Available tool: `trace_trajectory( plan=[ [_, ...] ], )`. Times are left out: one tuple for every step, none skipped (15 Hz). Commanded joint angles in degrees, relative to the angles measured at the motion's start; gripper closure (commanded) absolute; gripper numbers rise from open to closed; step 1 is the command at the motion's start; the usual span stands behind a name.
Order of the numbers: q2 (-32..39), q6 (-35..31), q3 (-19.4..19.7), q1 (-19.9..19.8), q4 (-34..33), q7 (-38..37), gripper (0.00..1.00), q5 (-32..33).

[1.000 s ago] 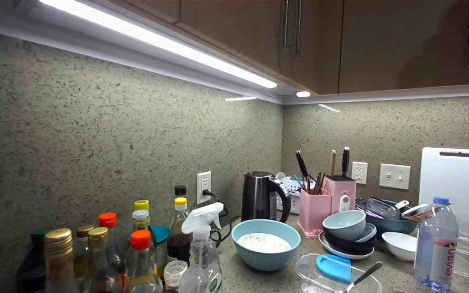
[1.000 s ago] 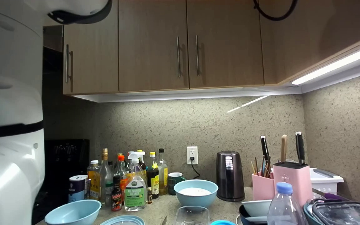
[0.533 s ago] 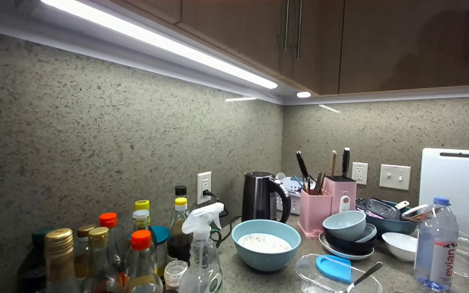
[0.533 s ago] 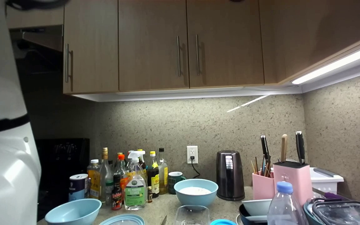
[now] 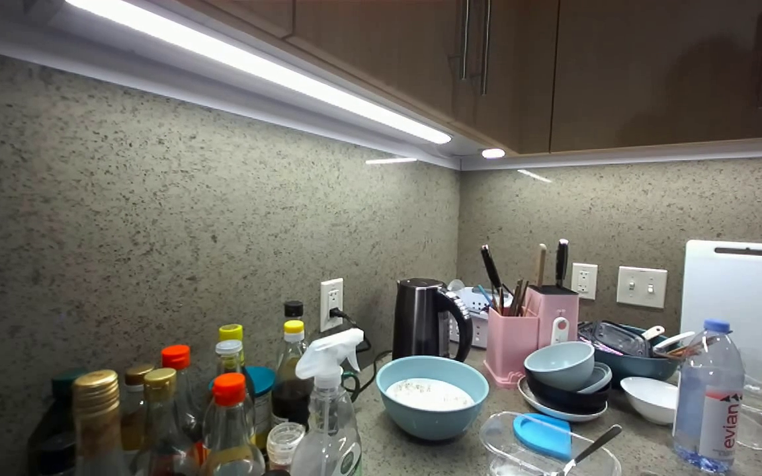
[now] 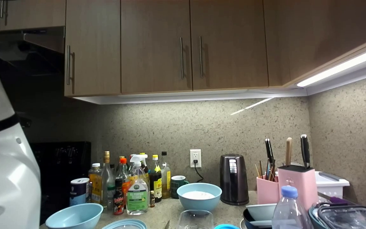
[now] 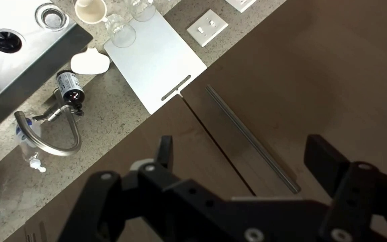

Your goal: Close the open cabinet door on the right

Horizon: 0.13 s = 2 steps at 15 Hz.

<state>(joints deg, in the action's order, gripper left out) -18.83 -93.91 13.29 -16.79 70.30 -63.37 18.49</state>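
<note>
The dark brown cabinet door [image 5: 619,79] hangs on the right-hand wall in an exterior view, and its panel also shows at the right edge of an exterior view [image 6: 332,28]. It lies flat beside its neighbour, with only a thin dark seam between them. In the wrist view the door [image 7: 291,74] has a long metal bar handle [image 7: 254,141]. My gripper [image 7: 240,146] is open and empty, with its fingers wide apart in front of the door faces. The handle shows behind the gap, not held. The gripper is out of view in both exterior views.
The white arm [image 6: 5,165] stands at the left. A white cutting board [image 5: 745,297], water bottle [image 5: 708,396], pink knife block [image 5: 553,314] and bowls [image 5: 430,410] stand on the counter below. A faucet [image 7: 55,148] and sink [image 7: 29,67] show in the wrist view.
The arm has moved left and partly out of the exterior view. The black cable at the top has left both exterior views. The arm's shadow on the door has shifted. The door looks unmoved.
</note>
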Motion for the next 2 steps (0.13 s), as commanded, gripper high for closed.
trace_trajectory(
  plan=[
    [0.24, -0.01, 0.0, 0.0, -0.01, 0.0, 0.0, 0.0],
    [0.4, -0.01, 0.0, 0.0, -0.03, 0.0, 0.0, 0.0]
  ],
)
